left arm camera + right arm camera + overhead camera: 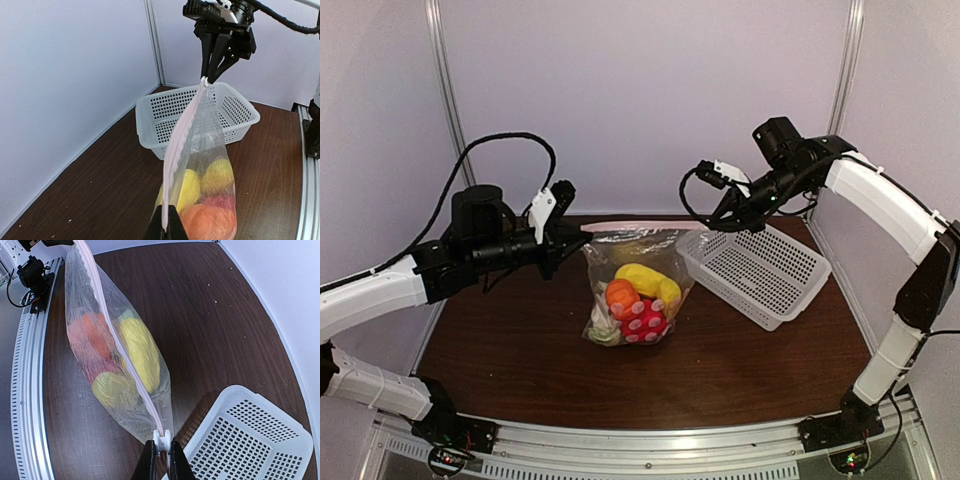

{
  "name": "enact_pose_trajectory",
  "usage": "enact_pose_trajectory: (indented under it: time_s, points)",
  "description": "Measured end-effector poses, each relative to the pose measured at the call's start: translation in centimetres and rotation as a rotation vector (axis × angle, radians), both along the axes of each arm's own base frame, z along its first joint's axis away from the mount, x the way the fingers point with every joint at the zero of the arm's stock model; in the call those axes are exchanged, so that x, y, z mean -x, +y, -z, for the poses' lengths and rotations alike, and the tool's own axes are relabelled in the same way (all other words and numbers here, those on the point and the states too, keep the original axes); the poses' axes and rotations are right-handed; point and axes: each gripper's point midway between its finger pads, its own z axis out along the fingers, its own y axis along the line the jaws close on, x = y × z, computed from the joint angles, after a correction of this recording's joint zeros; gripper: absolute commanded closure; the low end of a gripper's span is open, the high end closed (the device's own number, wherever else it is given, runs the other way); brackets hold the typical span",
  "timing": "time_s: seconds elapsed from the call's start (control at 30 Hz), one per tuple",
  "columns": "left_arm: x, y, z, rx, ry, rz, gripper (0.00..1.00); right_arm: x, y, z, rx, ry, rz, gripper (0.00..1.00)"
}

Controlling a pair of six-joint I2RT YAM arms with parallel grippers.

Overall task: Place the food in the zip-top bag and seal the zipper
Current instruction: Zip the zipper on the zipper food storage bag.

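Left gripper (168,226), at the bottom edge of the L wrist view, is nearest. Its fingers are pinched tight on the near end of the zipper (176,147), the pale pink strip running from there up to top centre of frame. At that far end the right gripper (212,75) is clamped too, nipping the strip's corner where a small white tab (204,80) shows. R wrist view agrees: jaws closed on that tab, strip leading off to upper left. So both ends are gripped and the strip is drawn straight betw. them. The zip-top bag (635,290) hangs below it at centre of the top view, its bottom apparently resting on the table (510,350). Food (638,298) is all inside as far as I can see: yellow pcs on top, an orange one at left, a red one w/ pale spots at the bottom, something whitish-green at the lower-left corner. White mesh basket (760,268) sits just right of the bag. Judgement: loading done, sealing step in hand. Strip reads as one flat line in both wrist views, but can't tell if it's pressed shut along its full length. Next move prob. calls for one end held firm as anchor while the other pinch travels along the strip w/ steady pressure and tension. The loaded bag is floppy, so slack or a slipped grip could let it sag & gape.
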Motion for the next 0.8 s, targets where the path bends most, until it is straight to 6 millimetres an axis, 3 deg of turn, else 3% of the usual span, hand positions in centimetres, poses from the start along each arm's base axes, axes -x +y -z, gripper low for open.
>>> enact_pose_trajectory:
  time_s: [0.43, 0.63, 0.73, 0.8]
  points:
    - [-1.7, 0.4, 1.0, 0.015, 0.024, -0.042, 1.00, -1.0, -0.3, 0.0, 0.008, -0.005, 0.034, 0.99]
    - [-6.3, -0.1, 3.2, -0.006, 0.130, -0.121, 1.00, -5.2, 1.3, -0.5, -0.036, -0.016, 0.103, 1.00]
    - [-9.0, 0.1, 3.1, -0.002, 0.163, -0.160, 1.00, -8.0, 2.9, -0.7, -0.068, -0.029, 0.125, 1.00]
    - [-10.6, 0.6, 2.0, 0.012, 0.165, -0.184, 1.00, -9.6, 4.2, -1.2, -0.092, -0.047, 0.132, 1.00]
